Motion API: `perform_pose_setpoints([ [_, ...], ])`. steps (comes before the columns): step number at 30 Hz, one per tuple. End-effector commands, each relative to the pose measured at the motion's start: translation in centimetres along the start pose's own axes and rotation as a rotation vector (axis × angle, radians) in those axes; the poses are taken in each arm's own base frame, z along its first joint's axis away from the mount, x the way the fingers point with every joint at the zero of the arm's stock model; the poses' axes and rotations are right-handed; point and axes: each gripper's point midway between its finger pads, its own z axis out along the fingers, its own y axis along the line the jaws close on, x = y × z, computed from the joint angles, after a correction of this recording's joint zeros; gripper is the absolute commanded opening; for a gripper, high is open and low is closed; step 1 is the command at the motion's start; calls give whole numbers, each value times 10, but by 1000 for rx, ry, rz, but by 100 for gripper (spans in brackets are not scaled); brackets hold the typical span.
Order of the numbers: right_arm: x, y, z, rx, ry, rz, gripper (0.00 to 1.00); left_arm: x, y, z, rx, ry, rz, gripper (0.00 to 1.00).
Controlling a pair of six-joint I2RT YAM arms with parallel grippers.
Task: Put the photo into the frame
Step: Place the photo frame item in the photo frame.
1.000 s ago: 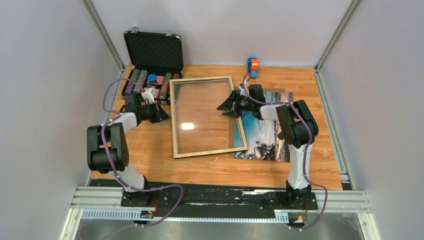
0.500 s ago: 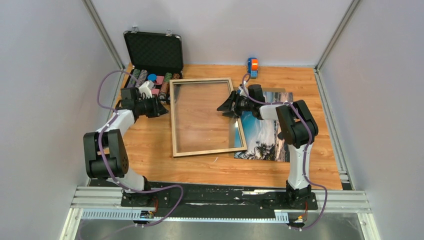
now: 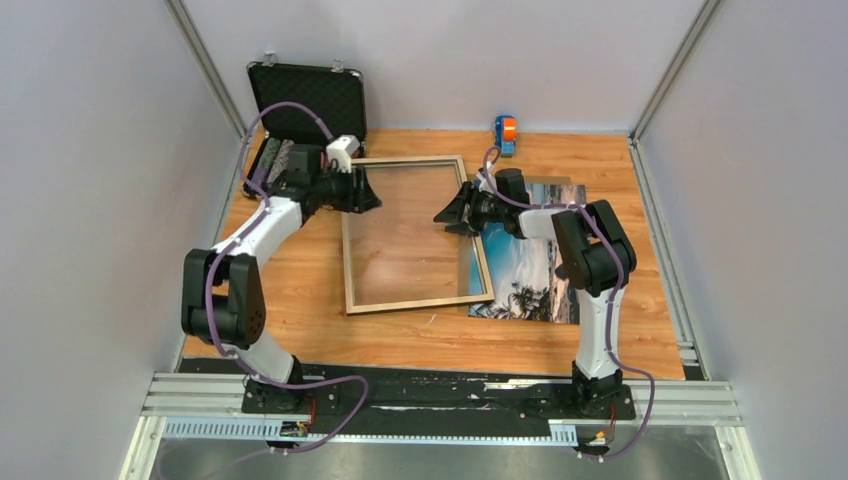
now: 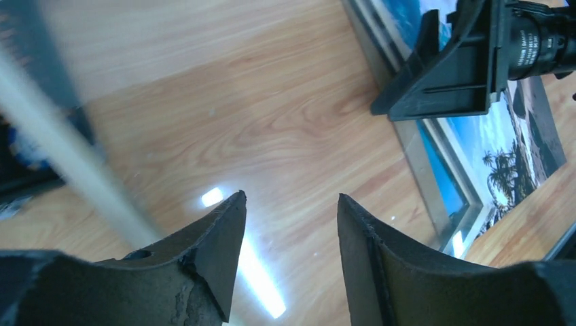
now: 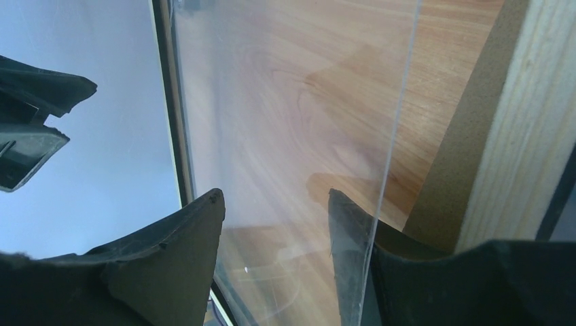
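Both arms are at the big thin-edged pale-wood picture frame (image 3: 346, 255), which lies flat in the middle of the wooden table (image 3: 290, 300) with its clear glass pane (image 3: 410, 235) showing the boards beneath. The glossy beach photo (image 3: 530, 260), all blue sky and palms, lies just to the frame's right, its left edge tucked under the frame's right rail. So it's not in yet!

The left gripper (image 3: 365, 197) hovers over the far-left corner, fingers parted, nothing between them. The right gripper (image 3: 450, 208) sits over the right rail with its fingers (image 5: 183, 251) spread too, and I see nothing pinched there either.

This looks to me like the moment of lifting the clear pane out of the frame. To do it well, I'd want each pair of fingers to straddle the pane's edge, not the wooden rail. Both should clamp before it rises further, and the lift should be level so the pane doesn't twist.

Watch the photo: the rail resting on it could drag it along. The open black chip case (image 3: 305, 105) also sits close behind the left arm.
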Motion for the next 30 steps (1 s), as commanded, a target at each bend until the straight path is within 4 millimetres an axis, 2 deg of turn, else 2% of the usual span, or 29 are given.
perform_pose_setpoints([
  [1,-11,10,1,0,-34,-64,58,-6,-16,29,-8,31,38,62],
  [6,-11,9,2,3,-34,-65,57,13,-41,67,20,114,31,63],
  [12,-12,9,1,7,-34,-70,57,37,-56,94,30,177,10,63],
  [21,-11,7,1,12,-33,-71,57,56,-67,112,32,209,22,63],
  [25,-11,7,1,14,-33,-74,57,58,-71,117,33,208,23,63],
  [30,-11,6,2,15,-30,-72,57,63,-68,120,19,216,19,63],
])
